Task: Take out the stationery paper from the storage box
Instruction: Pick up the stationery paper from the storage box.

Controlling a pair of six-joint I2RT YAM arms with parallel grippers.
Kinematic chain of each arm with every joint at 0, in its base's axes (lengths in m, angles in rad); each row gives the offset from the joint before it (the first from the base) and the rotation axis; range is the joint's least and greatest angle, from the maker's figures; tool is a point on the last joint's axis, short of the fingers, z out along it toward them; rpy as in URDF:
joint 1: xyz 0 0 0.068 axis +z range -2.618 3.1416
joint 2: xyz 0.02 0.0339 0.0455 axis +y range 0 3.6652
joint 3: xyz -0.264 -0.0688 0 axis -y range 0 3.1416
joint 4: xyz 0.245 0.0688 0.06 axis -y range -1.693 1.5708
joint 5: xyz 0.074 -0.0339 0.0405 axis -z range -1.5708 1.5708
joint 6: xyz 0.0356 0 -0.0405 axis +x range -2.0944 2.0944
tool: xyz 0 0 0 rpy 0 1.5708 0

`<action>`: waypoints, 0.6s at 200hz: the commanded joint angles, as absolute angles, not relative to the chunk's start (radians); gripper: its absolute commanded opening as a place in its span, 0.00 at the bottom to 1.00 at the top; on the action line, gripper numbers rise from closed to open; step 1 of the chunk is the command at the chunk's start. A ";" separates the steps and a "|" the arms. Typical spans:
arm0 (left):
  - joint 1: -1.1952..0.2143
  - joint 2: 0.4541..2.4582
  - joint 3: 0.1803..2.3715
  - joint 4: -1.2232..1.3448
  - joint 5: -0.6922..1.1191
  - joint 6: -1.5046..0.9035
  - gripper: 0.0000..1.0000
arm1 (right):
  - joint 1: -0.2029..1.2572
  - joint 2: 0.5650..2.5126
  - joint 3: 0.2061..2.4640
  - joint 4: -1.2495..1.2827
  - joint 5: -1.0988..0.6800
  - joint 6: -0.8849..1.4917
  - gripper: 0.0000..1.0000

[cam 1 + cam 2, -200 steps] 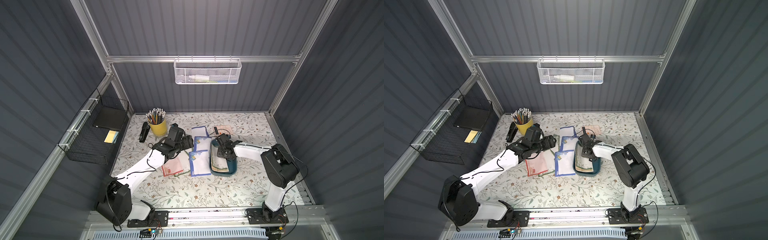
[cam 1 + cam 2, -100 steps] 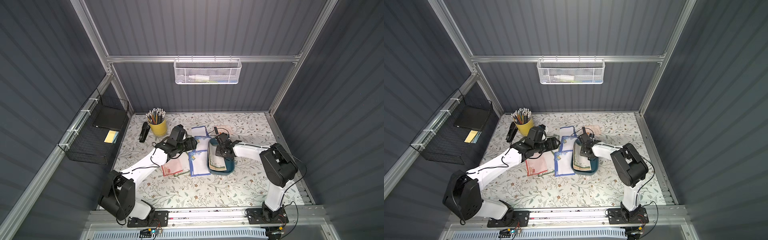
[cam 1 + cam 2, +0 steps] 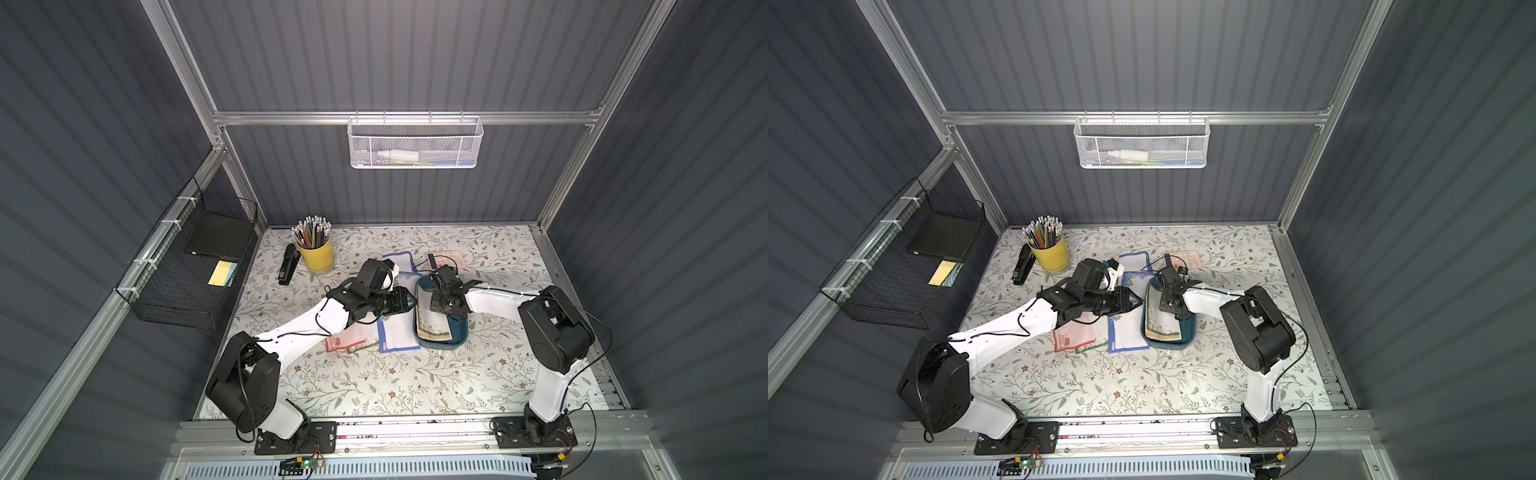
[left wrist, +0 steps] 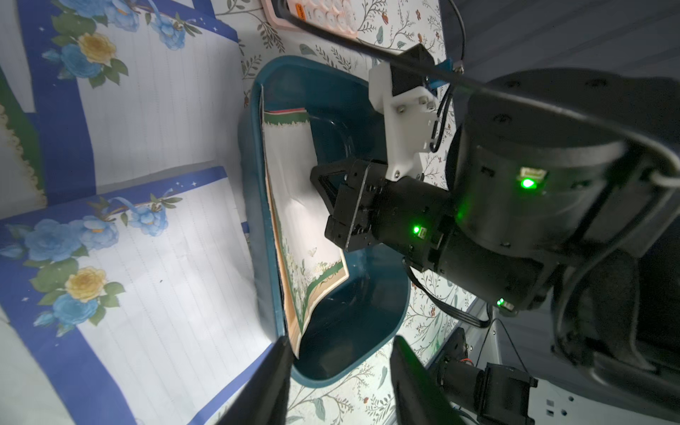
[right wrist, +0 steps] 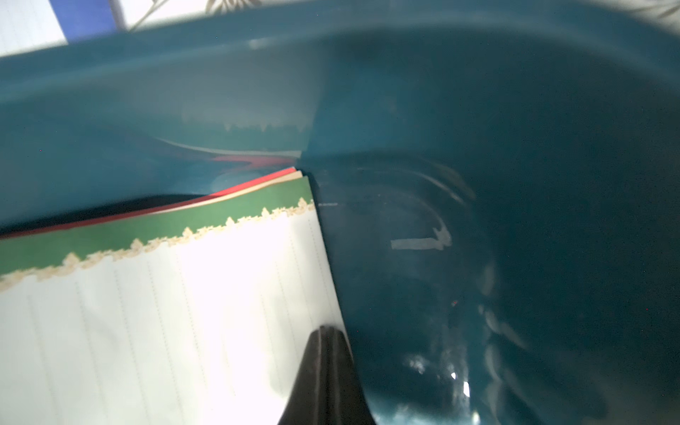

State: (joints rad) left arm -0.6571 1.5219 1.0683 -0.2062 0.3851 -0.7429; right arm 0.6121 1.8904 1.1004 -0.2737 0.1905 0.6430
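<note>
From its base at 7 o'clock on the table (image 3: pixel 374 386), the left arm stretches low and covers part of the red-bordered sheet (image 3: pixel 345 340) and of the blue-bordered sheets (image 3: pixel 398 332), which lie at 9 o'clock of the storage box (image 3: pixel 458 337). The left gripper (image 4: pixel 340 355) sits just beside that rim with its jaws parted and nothing clamped; I cannot tell whether it touches the box.

The stationery paper (image 4: pixel 294 191) is inside the box, bowed against its 9 o'clock wall. Under the green-bordered top sheet only red and tan edges show.

The right arm folds in from 5 o'clock. The right gripper (image 5: pixel 327 353), tips closed together, presses on the top sheet and hides its middle in both top views. The right wrist view is blurred.

At 12 o'clock of the box, a cable crosses the calculator (image 3: pixel 446 258). At 10 o'clock the yellow cup (image 3: pixel 318 255) holds pencils. The black wire basket (image 3: pixel 183 291) holds a yellow pad (image 3: pixel 219 273). What is in the white mesh basket (image 3: pixel 415 143) is unclear.
</note>
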 commanded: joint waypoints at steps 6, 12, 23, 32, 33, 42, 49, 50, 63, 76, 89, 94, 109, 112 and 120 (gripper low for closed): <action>-0.706 1.557 1.114 -0.271 0.382 -0.825 0.47 | 0.621 2.011 1.025 -0.432 0.077 0.644 0.00; -0.714 1.563 1.117 -0.278 0.373 -0.840 0.47 | 0.621 2.011 1.026 -0.429 0.078 0.644 0.00; -0.726 1.573 1.117 -0.286 0.362 -0.867 0.47 | 0.621 2.012 1.025 -0.429 0.076 0.647 0.00; -0.736 1.575 1.113 -0.284 0.353 -0.894 0.47 | 0.621 2.011 1.024 -0.426 0.072 0.648 0.00; -0.737 1.575 1.113 -0.283 0.351 -0.896 0.47 | 0.621 2.011 1.023 -0.426 0.072 0.649 0.00; -0.744 1.570 1.101 -0.271 0.344 -0.926 0.47 | 0.621 2.009 1.021 -0.423 0.073 0.649 0.00; -0.748 1.564 1.087 -0.257 0.339 -0.955 0.47 | 0.621 2.008 1.019 -0.421 0.072 0.647 0.00; -0.749 1.562 1.085 -0.255 0.338 -0.958 0.47 | 0.621 2.008 1.020 -0.421 0.072 0.647 0.00; -0.752 1.543 1.056 -0.224 0.334 -1.008 0.47 | 0.621 2.008 1.020 -0.418 0.071 0.645 0.00; -0.753 1.530 1.042 -0.217 0.316 -1.040 0.47 | 0.621 2.008 1.021 -0.416 0.072 0.644 0.00; -0.753 1.527 1.040 -0.226 0.279 -1.051 0.48 | 0.621 2.006 1.020 -0.413 0.068 0.646 0.00; -0.752 1.528 1.040 -0.231 0.270 -1.056 0.48 | 0.621 2.005 1.019 -0.408 0.068 0.646 0.00; -0.753 1.538 1.036 -0.237 0.250 -1.064 0.48 | 0.621 2.000 1.017 -0.403 0.066 0.650 0.00; -0.753 1.541 1.034 -0.239 0.249 -1.065 0.48 | 0.621 2.000 1.016 -0.403 0.065 0.649 0.00; -0.753 1.548 1.029 -0.235 0.246 -1.072 0.48 | 0.620 1.999 1.015 -0.402 0.063 0.649 0.00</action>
State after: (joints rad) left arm -0.7517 1.5551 1.0473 -0.2272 0.2977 -1.0264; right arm 0.6121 1.8870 1.0966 -0.2634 0.1890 0.6430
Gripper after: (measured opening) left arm 0.476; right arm 0.044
